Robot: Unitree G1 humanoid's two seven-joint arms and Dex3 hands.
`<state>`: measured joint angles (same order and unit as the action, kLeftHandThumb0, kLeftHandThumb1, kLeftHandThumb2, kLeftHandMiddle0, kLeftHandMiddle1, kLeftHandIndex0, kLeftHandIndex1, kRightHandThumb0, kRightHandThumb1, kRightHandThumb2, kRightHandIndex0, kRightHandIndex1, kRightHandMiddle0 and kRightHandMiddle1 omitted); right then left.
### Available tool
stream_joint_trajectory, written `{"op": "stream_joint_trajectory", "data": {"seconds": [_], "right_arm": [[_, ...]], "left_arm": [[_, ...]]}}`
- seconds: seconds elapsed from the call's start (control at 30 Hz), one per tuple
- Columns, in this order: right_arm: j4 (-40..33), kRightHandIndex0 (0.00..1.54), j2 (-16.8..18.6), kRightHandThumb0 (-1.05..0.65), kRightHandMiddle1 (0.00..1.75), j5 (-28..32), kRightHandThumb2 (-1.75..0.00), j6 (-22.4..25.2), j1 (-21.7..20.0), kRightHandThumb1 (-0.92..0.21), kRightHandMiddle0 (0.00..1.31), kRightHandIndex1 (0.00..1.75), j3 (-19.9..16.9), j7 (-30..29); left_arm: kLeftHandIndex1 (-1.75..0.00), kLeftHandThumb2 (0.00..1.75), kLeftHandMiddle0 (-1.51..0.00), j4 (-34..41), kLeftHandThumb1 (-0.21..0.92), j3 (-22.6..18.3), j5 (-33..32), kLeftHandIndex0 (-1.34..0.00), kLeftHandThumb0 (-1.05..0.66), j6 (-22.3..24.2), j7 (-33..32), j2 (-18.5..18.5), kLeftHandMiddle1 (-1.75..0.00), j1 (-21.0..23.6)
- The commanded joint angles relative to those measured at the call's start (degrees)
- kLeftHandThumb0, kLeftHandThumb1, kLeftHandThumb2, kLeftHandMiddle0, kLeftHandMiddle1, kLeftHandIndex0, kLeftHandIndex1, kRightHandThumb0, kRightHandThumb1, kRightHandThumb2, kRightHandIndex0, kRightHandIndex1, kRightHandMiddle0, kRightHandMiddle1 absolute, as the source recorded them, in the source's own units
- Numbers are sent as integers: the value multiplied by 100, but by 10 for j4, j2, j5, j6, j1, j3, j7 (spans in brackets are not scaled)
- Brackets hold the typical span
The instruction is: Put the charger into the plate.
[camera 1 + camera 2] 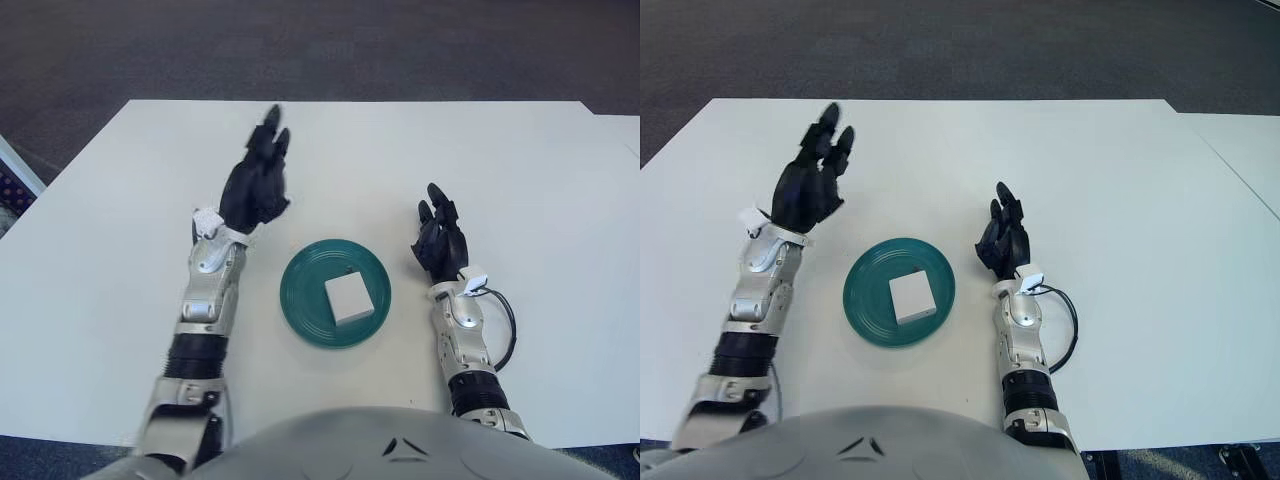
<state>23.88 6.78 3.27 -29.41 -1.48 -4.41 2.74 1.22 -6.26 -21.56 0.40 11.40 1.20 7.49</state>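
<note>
White table (520,180) fills the view, dark carpet beyond its far edge. Left arm runs up from 7 o'clock, forearm pointing to 12; left hand (255,185) sits at about 10–11 o'clock from the plate, clear of it, fingers extended and loosely spread, released, grasping nothing. It doesn't touch the table. Right hand (440,240) shows at 3 o'clock of the plate, just beside it, fingers straight and relaxed, also grasping nothing, idle

Green plate (300,300) lies flat near the table's near edge, centre of view. White charger (347,298), a small square block, lies inside the plate, a bit toward its 4 o'clock side, resting on the plate floor, inside the rim, nothing touching it

Step judgement: placement looks done, charger in the plate and let go, so this reads as the retreat/end phase. Next move calls for little: bring the left hand to a rest pose without sweeping across the plate at 4–5 o'clock of it, no regrasp needed; charger sits flat so it's unlikely to slide out
</note>
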Motion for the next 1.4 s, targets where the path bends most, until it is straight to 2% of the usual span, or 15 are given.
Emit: {"op": "stream_joint_trajectory", "data": {"seconds": [0.0,0.23,0.43,0.57,0.77,0.97,1.37], "right_arm": [[111,11,28,-97,39,7,-93,-3,90,-92,0,0,-3,-11],[117,12,27,-97,39,4,-93,-2,85,-92,0,1,-3,-16],[121,13,29,-97,40,-7,-93,-16,83,-92,0,1,-3,-32],[114,13,30,-97,41,-15,-93,-18,88,-92,0,1,0,-41],[92,13,26,-96,38,-20,-95,0,97,-92,0,0,9,-41],[75,12,24,-94,34,-17,-97,15,103,-92,0,0,12,-32],[70,12,19,-93,34,-15,-100,23,107,-92,0,0,9,-28]], "left_arm": [[0,91,0,-10,92,-61,-55,0,-105,42,-80,47,0,-48],[0,94,0,-19,92,-52,-28,0,-105,10,-70,58,0,-71],[0,98,0,-98,92,-45,-2,0,-105,-62,-32,57,0,-85],[0,101,0,-164,92,-36,23,0,-105,-115,7,42,0,-93],[0,100,0,-259,92,-17,79,0,-105,-205,17,32,0,-92],[0,97,0,-281,92,2,100,0,-105,-229,13,44,0,-110],[0,103,0,-282,92,7,128,0,-105,-237,7,31,0,-120]]}}
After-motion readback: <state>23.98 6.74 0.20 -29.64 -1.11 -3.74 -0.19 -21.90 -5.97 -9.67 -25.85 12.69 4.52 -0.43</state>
